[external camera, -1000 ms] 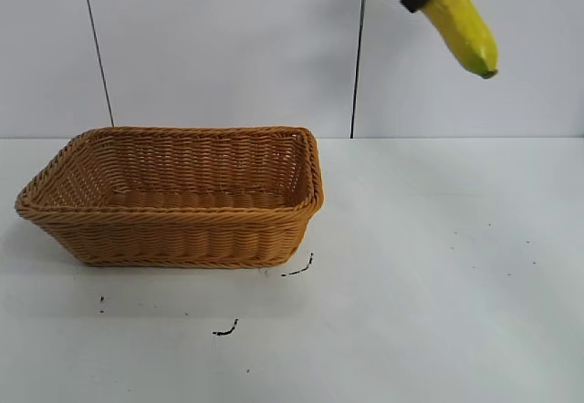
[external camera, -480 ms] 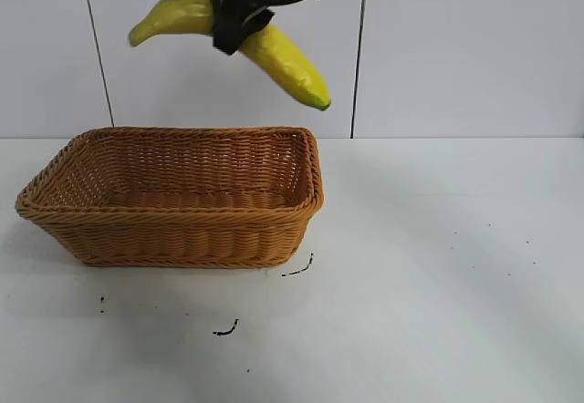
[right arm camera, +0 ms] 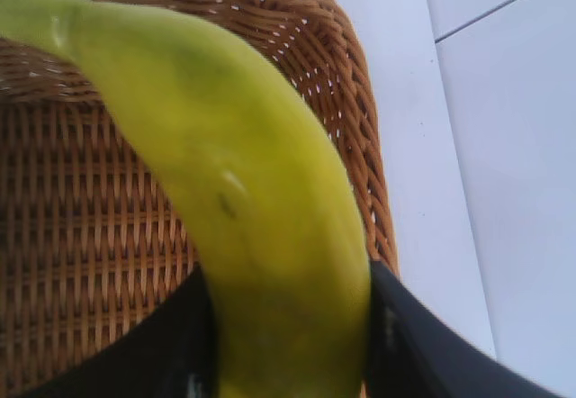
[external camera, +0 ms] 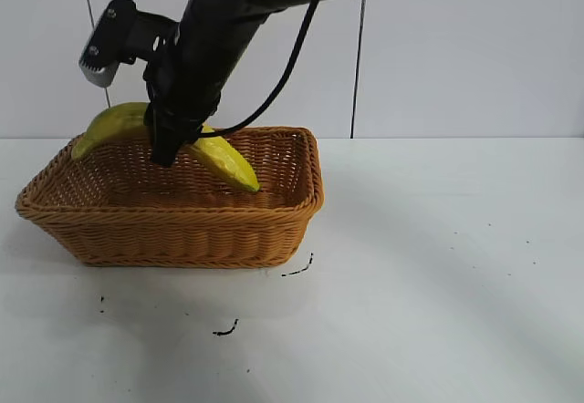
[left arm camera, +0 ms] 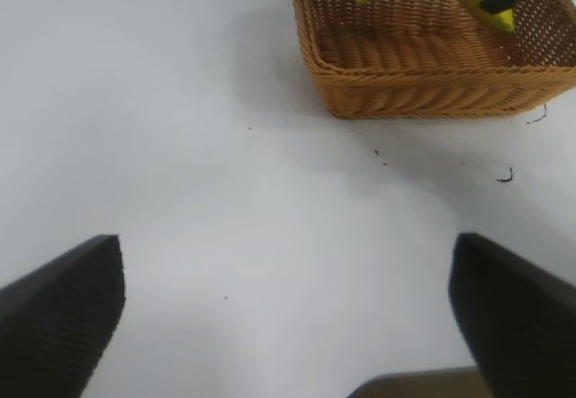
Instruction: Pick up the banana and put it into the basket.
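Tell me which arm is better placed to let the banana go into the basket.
The right. Its gripper is shut on the banana, holding it low inside the basket, so it only needs to open. The left gripper is open over bare table, away from the basket.

You have one basket (external camera: pixel 173 230) on the table (external camera: pixel 438 266), and it is the only container here. One banana (external camera: pixel 224 159) sits over that basket, gripped at its middle, partly below the rim. You can count one arm (external camera: pixel 219 29) above the basket, with one gripper (external camera: pixel 166 143) closed on the banana. Beside the basket's near side you have three larger dark marks (external camera: pixel 225 330) on the table, and several tiny specks farther out.
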`<state>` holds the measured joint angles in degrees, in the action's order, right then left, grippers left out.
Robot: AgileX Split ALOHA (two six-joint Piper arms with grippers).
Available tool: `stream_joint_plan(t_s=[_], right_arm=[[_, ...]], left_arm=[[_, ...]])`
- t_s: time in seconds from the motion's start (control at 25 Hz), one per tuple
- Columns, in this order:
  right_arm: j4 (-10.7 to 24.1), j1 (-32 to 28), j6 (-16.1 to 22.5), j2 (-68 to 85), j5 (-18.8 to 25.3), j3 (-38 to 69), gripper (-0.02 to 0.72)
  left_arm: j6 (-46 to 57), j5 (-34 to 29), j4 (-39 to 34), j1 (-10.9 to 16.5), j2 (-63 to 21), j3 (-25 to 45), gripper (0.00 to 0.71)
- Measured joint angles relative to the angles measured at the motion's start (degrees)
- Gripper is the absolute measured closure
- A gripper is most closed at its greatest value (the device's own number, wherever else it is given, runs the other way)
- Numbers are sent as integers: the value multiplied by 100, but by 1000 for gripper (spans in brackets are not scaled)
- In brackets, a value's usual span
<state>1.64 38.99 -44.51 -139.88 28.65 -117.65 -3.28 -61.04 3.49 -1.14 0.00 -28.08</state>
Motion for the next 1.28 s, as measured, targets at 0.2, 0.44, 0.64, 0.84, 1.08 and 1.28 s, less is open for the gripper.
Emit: stream_joint_plan(t_s=[0.2, 0.44, 0.64, 0.84, 1.08, 1.28], right_arm=[[-69, -5, 0, -57, 12, 0, 381], [-195, -5, 23, -71, 8, 0, 87], [-201, -6, 679, 135, 102, 0, 29], [-213, -6, 1830, 627, 567, -40, 26], [-218, -36, 3015, 1529, 1699, -75, 26], [-218, -447, 3601, 1656, 3175, -672, 26]], left_arm=[[0, 0, 0, 0, 0, 0, 15], [0, 0, 0, 0, 0, 0, 15], [0, 0, 0, 0, 0, 0, 15], [0, 0, 0, 0, 0, 0, 15], [0, 0, 0, 0, 0, 0, 15], [0, 0, 0, 0, 0, 0, 15]])
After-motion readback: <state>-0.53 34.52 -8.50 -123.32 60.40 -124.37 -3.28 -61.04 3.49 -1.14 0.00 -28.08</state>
